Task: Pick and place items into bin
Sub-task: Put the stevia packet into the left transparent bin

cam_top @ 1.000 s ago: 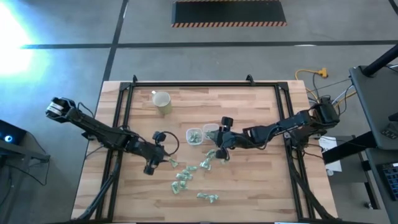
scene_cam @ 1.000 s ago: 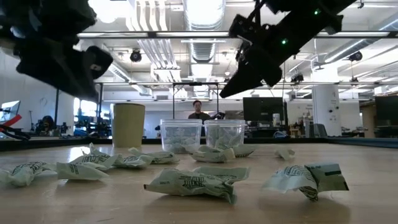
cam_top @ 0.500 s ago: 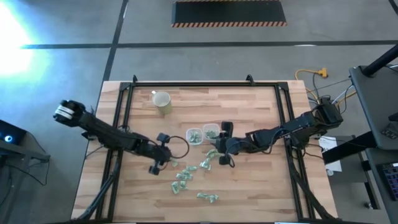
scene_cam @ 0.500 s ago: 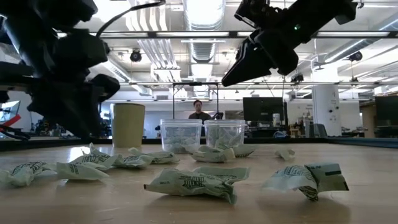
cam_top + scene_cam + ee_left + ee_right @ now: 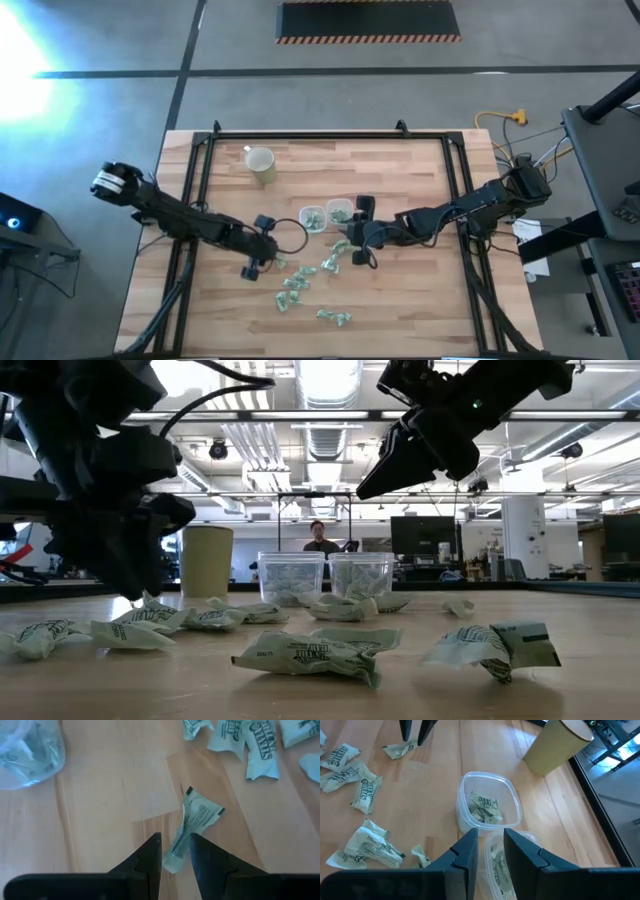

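Left gripper (image 5: 175,851): low over one packet (image 5: 194,826), fingers narrowly parted astride its end; lower than before
Right gripper (image 5: 490,849): narrow gap, nothing held, above two clear tubs (image 5: 489,806); slightly narrower
Tubs: mid-worktop, each holding packets
Loose packets (image 5: 296,285): toward near edge
Cup (image 5: 261,163): far-left

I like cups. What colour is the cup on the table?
The cup is beige, clearest in the right wrist view.
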{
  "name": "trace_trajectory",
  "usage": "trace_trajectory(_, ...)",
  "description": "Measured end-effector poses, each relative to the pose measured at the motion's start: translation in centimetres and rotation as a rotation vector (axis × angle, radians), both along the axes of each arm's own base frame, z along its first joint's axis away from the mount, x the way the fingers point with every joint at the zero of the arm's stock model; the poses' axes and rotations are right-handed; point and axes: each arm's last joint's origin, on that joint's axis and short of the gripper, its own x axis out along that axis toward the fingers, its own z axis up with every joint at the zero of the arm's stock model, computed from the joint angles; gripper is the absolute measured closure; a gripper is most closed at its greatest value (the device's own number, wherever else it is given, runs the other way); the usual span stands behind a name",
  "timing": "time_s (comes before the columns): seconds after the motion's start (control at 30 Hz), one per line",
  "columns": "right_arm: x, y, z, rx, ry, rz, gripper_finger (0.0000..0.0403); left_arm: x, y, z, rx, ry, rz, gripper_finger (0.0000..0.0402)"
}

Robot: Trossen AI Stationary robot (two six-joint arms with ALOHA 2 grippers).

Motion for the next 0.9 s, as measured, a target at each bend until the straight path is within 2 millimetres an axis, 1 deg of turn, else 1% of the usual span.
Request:
trace_trajectory(0.23,0.0,0.0,0.0,0.003,-0.001,-0.002,0.0318,0.4,0.2,-0.8,0.008,0.026,0.004,0.0317)
trace_trajectory(0.4,0.0,0.0,0.0,0.003,0.000,-0.003,0.0323,0.5,0.5,-1.0,-0.002,0.036,0.012,0.0320)
trace_trajectory(0.5,0.0,0.0,0.0,0.003,0.001,-0.003,0.0327,0.6,0.7,-1.0,-0.002,0.035,0.018,0.0337)
trace_trajectory(0.67,0.0,0.0,0.0,0.003,0.002,-0.003,0.0331,0.6,0.7,-0.9,0.017,0.033,0.002,0.0391)
trace_trajectory(0.8,0.0,0.0,0.0,0.003,0.002,-0.002,0.0329,0.6,0.8,-0.9,0.032,0.029,0.011,0.0394)
trace_trajectory(0.9,0.0,0.0,0.0,0.002,0.002,-0.002,0.0328,0.8,1.0,-0.6,0.105,-0.006,0.066,0.0394)
